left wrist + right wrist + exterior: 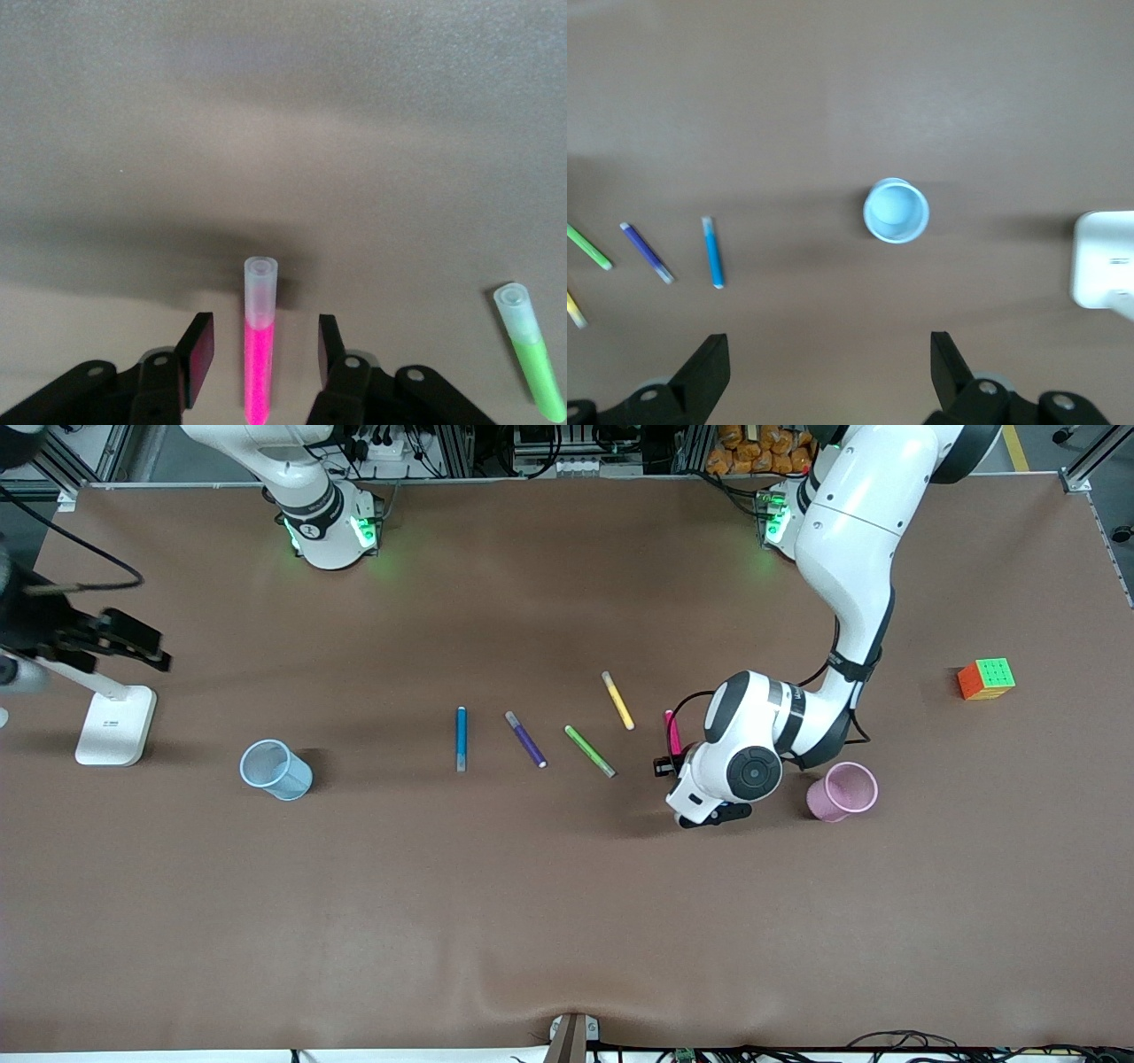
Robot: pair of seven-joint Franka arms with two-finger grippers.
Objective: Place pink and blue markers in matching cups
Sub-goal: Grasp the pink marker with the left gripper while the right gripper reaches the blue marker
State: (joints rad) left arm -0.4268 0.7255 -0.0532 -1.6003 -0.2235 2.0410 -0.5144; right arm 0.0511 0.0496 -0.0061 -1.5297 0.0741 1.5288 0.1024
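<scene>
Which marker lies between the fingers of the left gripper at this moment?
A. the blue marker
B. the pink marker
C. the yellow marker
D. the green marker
B: in the left wrist view, the pink marker lies on the table between the two fingers of the left gripper, with a gap on each side.

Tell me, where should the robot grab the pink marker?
Probably mid-barrel, from straight above. The pink marker lies flat on the table, and the left gripper already straddles it, one of its fingers on each side, not yet touching.
</scene>
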